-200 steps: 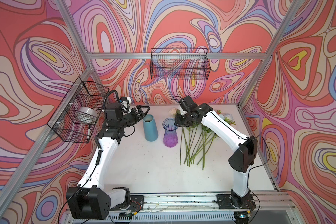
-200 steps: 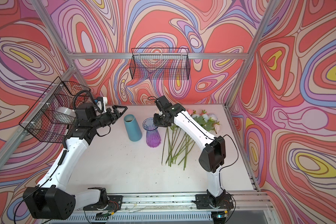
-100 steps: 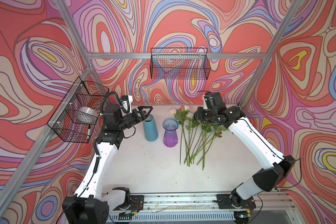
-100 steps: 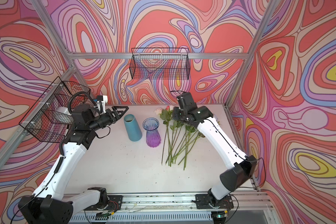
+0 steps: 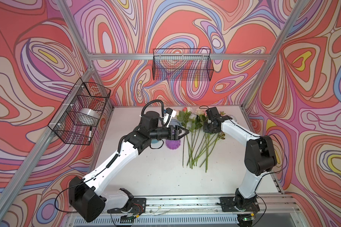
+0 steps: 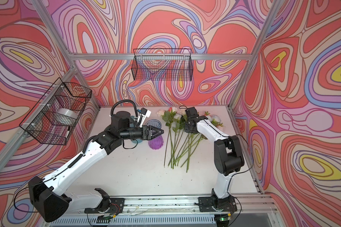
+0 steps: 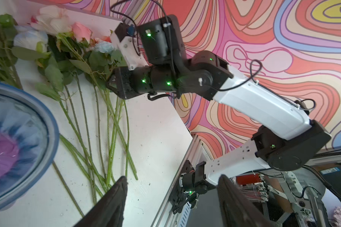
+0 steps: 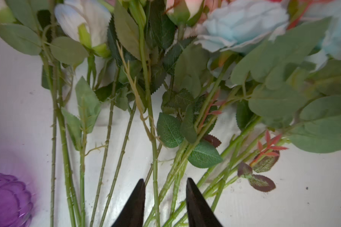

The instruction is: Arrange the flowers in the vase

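Right gripper (image 8: 165,185), jaws half apart and gripping nothing, hangs just over the artificial long-stemmed flowers (image 8: 168,132) on the white table (image 5: 146,167), with green stems between its tips. Left gripper (image 5: 183,132), spread and empty, hovers by the purple ribbed glass vase (image 5: 173,145). Closing here could pinch several tangled stems together.

The back basket (image 5: 182,64) is hanging on the wall; the side basket (image 5: 71,135) is holding a tape roll (image 5: 87,117) and marker (image 5: 90,133).
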### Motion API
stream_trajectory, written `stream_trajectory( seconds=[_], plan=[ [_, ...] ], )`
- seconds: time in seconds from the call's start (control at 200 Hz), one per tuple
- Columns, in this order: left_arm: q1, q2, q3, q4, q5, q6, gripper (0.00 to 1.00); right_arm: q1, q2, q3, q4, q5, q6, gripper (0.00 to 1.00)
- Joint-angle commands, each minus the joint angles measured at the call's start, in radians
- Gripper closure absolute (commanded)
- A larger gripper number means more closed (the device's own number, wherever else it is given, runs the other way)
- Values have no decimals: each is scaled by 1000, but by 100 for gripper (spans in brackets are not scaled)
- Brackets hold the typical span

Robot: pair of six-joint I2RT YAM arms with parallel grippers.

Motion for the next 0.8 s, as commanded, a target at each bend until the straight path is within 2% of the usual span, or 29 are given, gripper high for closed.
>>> stream_trajectory(
  seconds=[0.0, 0.21, 0.366, 0.461, 0.646, 0.796],
  plan=[
    [0, 15, 27, -16, 5, 11, 27, 1, 53, 52, 12, -29, -30, 66],
    [0, 17, 17, -4, 6, 2, 26, 0, 153, 111, -5, -4, -24, 75],
    [-1, 15, 15, -7, -4, 9, 26, 1, 175, 143, -23, 15, -6, 92],
    [-1, 20, 18, -17, -9, 16, 25, 0, 140, 131, -7, 37, -4, 100],
    [-1, 14, 22, -21, -7, 20, 25, 1, 13, 79, 30, 21, 12, 100],
    [-1, -5, 21, -23, -22, 44, 24, 0, -184, -41, 139, -25, 45, 100]
  ],
)
